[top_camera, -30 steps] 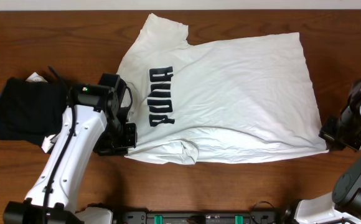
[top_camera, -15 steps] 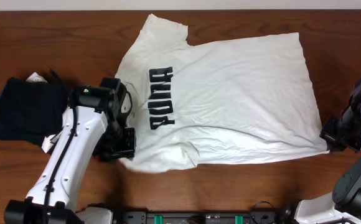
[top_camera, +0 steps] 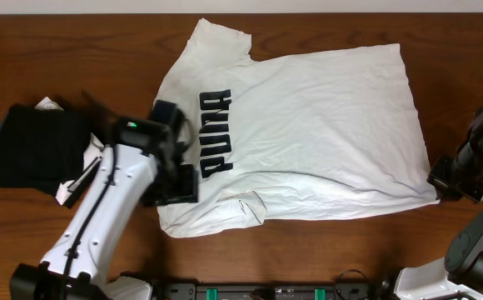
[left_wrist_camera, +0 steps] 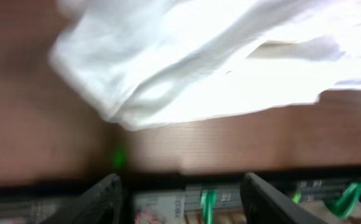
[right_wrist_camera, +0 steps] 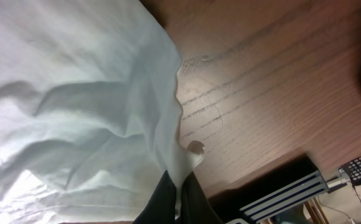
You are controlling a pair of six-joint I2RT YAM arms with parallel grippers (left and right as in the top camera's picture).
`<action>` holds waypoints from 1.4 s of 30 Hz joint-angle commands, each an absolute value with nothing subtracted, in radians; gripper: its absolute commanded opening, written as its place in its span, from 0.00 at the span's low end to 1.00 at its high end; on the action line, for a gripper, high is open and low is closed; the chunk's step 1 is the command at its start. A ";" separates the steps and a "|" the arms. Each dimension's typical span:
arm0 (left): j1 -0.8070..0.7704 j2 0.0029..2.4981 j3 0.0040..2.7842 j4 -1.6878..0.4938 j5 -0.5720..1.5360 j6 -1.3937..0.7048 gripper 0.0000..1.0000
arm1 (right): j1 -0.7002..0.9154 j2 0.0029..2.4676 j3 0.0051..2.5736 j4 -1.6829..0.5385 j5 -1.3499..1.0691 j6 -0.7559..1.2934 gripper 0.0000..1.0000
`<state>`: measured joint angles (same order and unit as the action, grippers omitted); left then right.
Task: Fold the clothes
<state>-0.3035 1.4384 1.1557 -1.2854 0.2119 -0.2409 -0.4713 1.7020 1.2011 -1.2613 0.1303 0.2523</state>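
Observation:
A white T-shirt (top_camera: pixel 316 125) with dark lettering (top_camera: pixel 215 132) lies spread on the wooden table (top_camera: pixel 75 58), with its collar end to the left. My left gripper (top_camera: pixel 177 183) hovers over the shirt's lower-left part. In the left wrist view the left gripper (left_wrist_camera: pixel 182 190) is open with nothing between its fingers, and the blurred shirt edge (left_wrist_camera: pixel 168 93) lies beyond them. My right gripper (top_camera: pixel 451 177) is at the shirt's lower-right corner. Seen from the right wrist, the gripper (right_wrist_camera: pixel 179 190) is shut on a pinch of that white cloth (right_wrist_camera: pixel 75 112).
A dark folded garment (top_camera: pixel 33 154) lies at the left, beside the left arm, with a small white tag (top_camera: pixel 48 104) at its top. A black rail with green parts (top_camera: pixel 225 292) runs along the table's front edge. Bare wood (right_wrist_camera: pixel 261 93) shows right of the shirt.
The left gripper has opened and let go of the shirt's lower-left corner, which now lies lower on the table. The left arm has shifted to the right. The right gripper has not moved.

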 commanded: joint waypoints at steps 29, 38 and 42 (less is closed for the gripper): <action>-0.751 1.755 1.096 -0.936 0.122 -0.407 0.52 | -0.477 1.699 1.196 -1.249 0.107 0.253 0.01; -0.751 1.785 1.050 -0.896 0.123 -0.444 0.52 | -0.477 1.699 1.196 -1.248 0.107 0.253 0.01; -0.751 1.789 1.045 -0.881 0.122 -0.443 0.52 | -0.477 1.699 1.196 -1.249 0.107 0.253 0.01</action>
<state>-0.7498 1.7786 1.0527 -0.8852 0.1307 -0.4290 -0.4713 1.7020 1.2011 -1.2514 0.1074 0.2520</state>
